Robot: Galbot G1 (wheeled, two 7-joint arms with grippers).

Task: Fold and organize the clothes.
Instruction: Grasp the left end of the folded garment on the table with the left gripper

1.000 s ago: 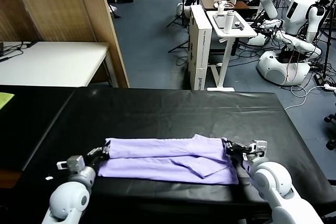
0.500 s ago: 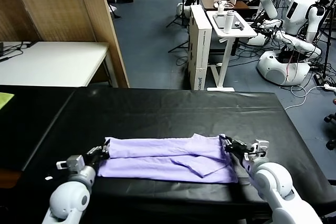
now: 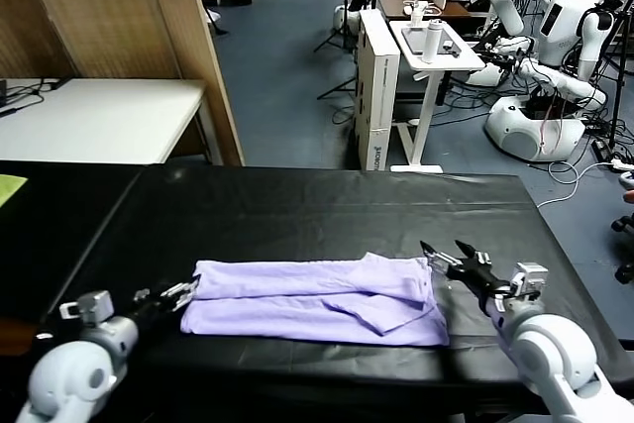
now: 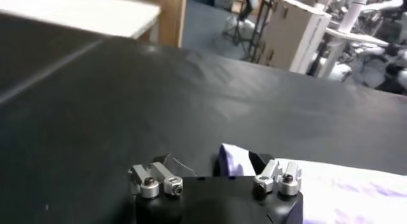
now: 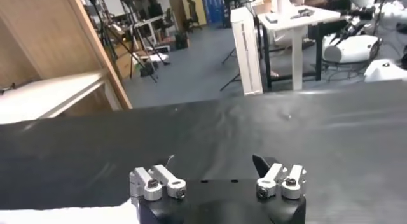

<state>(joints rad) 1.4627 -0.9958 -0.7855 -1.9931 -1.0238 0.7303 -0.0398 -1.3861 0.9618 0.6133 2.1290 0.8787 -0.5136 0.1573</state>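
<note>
Shirt folded into a long band; both my hands are off it.

My left hand [image 3: 181, 293] and right hand [image 3: 445, 255] are spread and hold nothing, each just beside one end of the lavender T-shirt [image 3: 317, 299] lying between them on the black tabletop [image 3: 327, 207]. I judge one lengthwise fold is done; the next calls for pinching one end and carrying it over toward the other. Beyond my hands stand a white desk [image 3: 99, 118], a wooden partition [image 3: 119, 12] and other robots [image 3: 550, 56].

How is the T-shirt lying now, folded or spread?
Folded: the lavender T-shirt lies as a long band, layers overlapping, on the black table.
</note>
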